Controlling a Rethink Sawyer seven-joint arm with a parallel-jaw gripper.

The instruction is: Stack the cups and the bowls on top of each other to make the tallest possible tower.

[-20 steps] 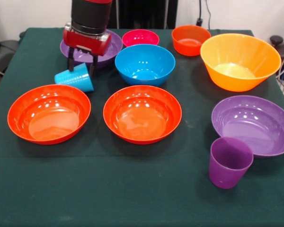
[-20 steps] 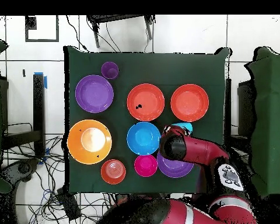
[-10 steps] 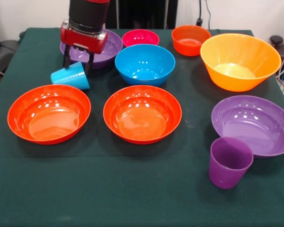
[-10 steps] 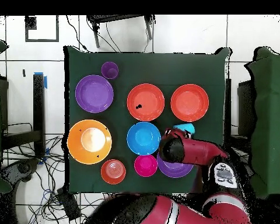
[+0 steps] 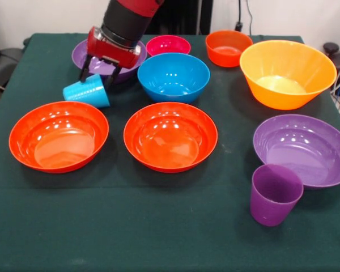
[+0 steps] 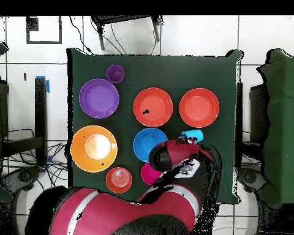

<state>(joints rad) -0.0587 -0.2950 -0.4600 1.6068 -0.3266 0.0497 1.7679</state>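
Near table edge [image 5: 130, 238] lies bare; bowls [image 5: 170, 136] crowd elsewhere.

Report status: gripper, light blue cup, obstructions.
Gripper open, straddling light blue cup's rim. Cup tipped on its side, no tower. Purple bowl close behind, blue bowl alongside.

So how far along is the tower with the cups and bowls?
Nothing is stacked yet; every bowl sits apart on the table. In hand: the claw is at the tipped light blue cup, fingers either side of it. Left: standing it up, then stacking everything, including the purple cup.
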